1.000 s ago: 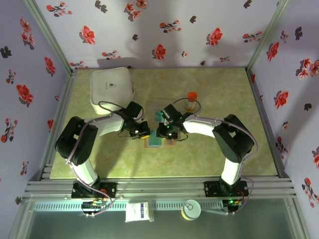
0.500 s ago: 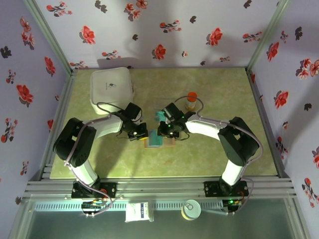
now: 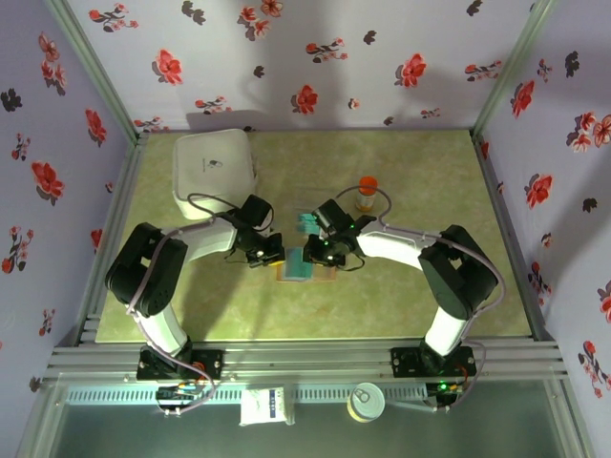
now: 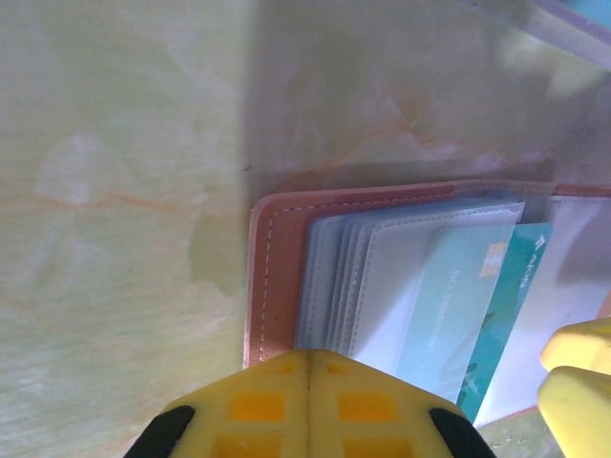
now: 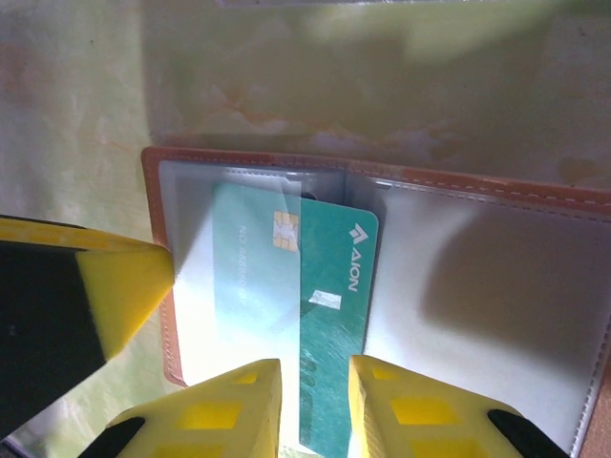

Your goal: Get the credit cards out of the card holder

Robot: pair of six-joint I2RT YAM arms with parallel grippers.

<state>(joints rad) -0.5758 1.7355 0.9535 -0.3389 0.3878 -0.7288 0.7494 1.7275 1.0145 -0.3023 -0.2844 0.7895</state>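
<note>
Item: card holder (image 5: pixel 477 286), lying open and flat on the green table (image 3: pixel 420 296) between the two grippers, unmoved since a second ago. Contents: one teal credit card (image 5: pixel 334 315) drawn partway out of its clear sleeve, its other half showing paler through the sleeve, and further teal items in a clear plastic container just beyond the holder, where it lay before. Tooling: left gripper (image 4: pixel 307 405), fingers closed together with tips down on the holder's brown rim; right gripper (image 5: pixel 313 410), fingers narrowly parted astride the protruding card's end, grip on it not determinable, its arm's elbow now further right than a second ago.
</note>
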